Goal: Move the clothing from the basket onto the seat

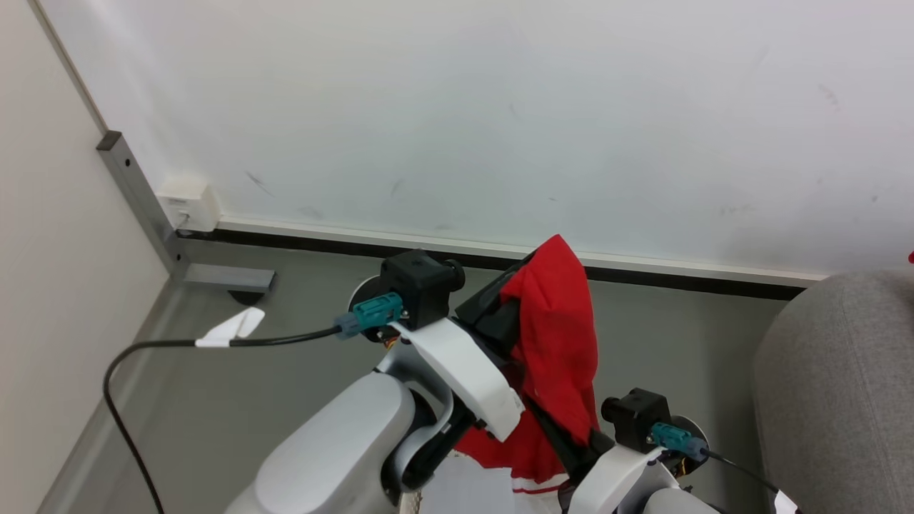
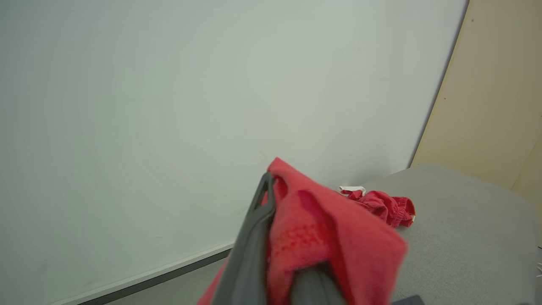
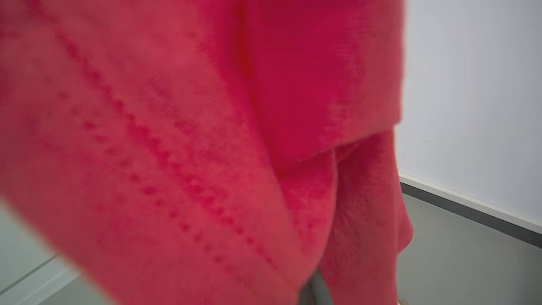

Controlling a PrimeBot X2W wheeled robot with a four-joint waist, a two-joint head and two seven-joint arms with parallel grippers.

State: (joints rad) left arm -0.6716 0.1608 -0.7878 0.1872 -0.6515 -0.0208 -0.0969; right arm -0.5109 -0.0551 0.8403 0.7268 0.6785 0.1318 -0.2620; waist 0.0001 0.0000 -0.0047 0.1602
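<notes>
Red garment (image 3: pixel 169 148) hangs in my closed left end effector (image 2: pixel 271 190), short of the sofa (image 2: pixel 465 220), where one red piece (image 2: pixel 381 205) already lies; for the right end effector (image 1: pixel 557 432) I cannot tell.

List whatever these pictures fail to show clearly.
Right gripper: jaws buried in the red soft-fabric garment, head and right wrist views.
Light grey upholstered sofa: cut off by the head view's right edge.
Crumpled red garment on it: too small in left wrist view; jersey or shorts unclear.

White wall (image 1: pixel 500 107) (faint scuffs), black-and-white skirting (image 1: pixel 678 270), grey floor (image 1: pixel 678 343), beige partition (image 1: pixel 43 285) left, metal post (image 1: pixel 136 189) at corner.
</notes>
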